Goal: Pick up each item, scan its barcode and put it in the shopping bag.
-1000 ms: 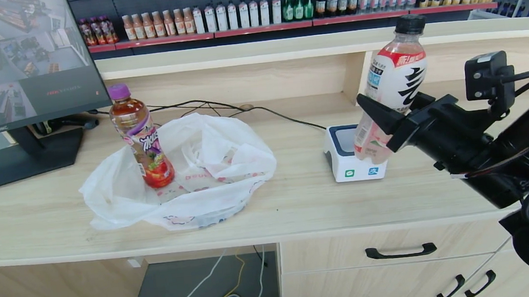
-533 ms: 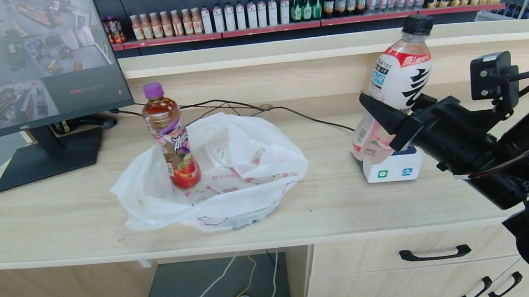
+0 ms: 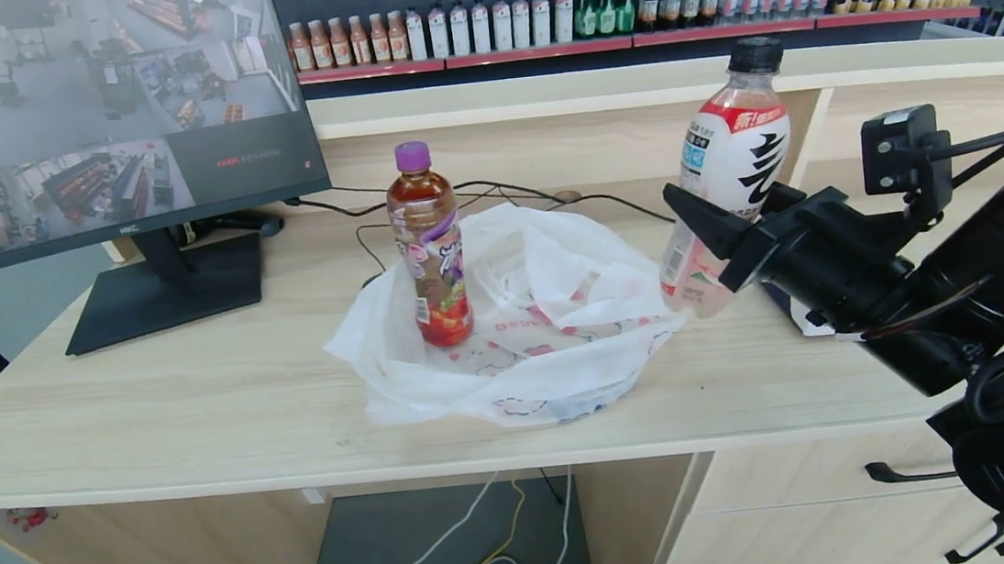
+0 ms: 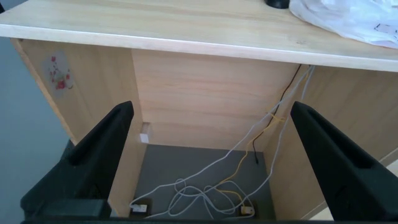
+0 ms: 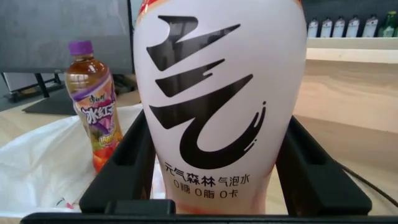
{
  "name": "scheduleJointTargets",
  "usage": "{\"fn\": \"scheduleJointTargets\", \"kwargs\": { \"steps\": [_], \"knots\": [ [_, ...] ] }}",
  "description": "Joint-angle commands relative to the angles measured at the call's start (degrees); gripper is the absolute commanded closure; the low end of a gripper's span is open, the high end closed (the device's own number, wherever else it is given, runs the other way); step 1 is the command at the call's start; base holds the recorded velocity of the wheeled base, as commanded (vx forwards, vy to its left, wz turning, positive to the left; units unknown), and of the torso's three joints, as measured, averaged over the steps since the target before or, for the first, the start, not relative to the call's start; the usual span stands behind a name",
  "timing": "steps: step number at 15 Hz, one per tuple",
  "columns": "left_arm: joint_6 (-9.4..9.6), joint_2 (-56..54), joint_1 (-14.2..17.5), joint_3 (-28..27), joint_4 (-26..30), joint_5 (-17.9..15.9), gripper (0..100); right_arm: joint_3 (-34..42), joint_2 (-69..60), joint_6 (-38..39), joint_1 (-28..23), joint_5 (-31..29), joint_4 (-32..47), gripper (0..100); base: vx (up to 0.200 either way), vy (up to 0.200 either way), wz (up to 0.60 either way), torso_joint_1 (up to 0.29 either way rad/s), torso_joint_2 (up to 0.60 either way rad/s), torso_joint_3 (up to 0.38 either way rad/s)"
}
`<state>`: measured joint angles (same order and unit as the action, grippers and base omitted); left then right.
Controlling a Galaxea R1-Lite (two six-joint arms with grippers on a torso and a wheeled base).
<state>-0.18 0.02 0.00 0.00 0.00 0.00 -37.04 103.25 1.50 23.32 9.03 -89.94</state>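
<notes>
Right jaws clamp the white bottle [image 3: 730, 159], upright just beside the bag [image 3: 565, 359]; left jaws stand apart before the worktop [image 3: 201, 412]; we judge bagging in hand: next, lower it in, clear of the tea bottle [image 3: 432, 252].

We see a crinkled, thin plastic shopping bag [image 3: 564, 350], a matt wood-grain counter [image 3: 201, 412], and a glossy plastic bottle [image 3: 731, 168] at right.

right arm [image 3: 955, 303]: matte black, bulky | wrist camera [image 3: 904, 149]: black box, looped cable | jaws: black, wedge-shaped
</notes>
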Motion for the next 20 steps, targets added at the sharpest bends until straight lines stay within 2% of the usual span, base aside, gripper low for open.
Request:
{"fn": "scheduleJointTargets", "kwargs": {
  "steps": [1, 3, 5, 7, 9, 12, 20],
  "knots": [
    [-0.08, 0.0, 0.0, 0.0, 0.0, 0.0, 0, -1.4, 2.6, 0.0, -0.2, -0.1, -0.1, 100, 0.0, 0.0, 0.0, 0.0, 0.0, 0.0],
    [-0.08, 0.0, 0.0, 0.0, 0.0, 0.0, 0, -3.6, 3.7, 0.0, -0.6, -0.1, -0.1, 100, 0.0, 0.0, 0.0, 0.0, 0.0, 0.0],
    [0.01, 0.0, 0.0, 0.0, 0.0, 0.0, 0, -5.6, 4.9, -0.1, 1.0, 0.0, -0.1, 100, 0.0, 0.0, 0.0, 0.0, 0.0, 0.0],
    [0.09, 0.0, 0.0, 0.0, 0.0, 0.0, 0, -9.8, 9.2, -0.1, 5.1, 0.0, -0.1, 100, 0.0, 0.0, 0.0, 0.0, 0.0, 0.0],
    [0.09, 0.0, 0.0, 0.0, 0.0, 0.0, 0, -12.2, 11.9, -0.1, 6.1, -0.1, -0.1, 100, 0.0, 0.0, 0.0, 0.0, 0.0, 0.0],
    [0.01, 0.0, 0.0, 0.0, 0.0, 0.0, 0, -16.8, 16.9, -0.1, 6.1, 0.0, -0.1, 100, 0.0, 0.0, 0.0, 0.0, 0.0, 0.0],
    [0.01, 0.0, 0.0, 0.0, 0.0, 0.0, 0, -21.5, 22.2, -0.1, 7.0, -0.1, -0.1, 100, 0.0, 0.0, 0.0, 0.0, 0.0, 0.0]
  ]
}}
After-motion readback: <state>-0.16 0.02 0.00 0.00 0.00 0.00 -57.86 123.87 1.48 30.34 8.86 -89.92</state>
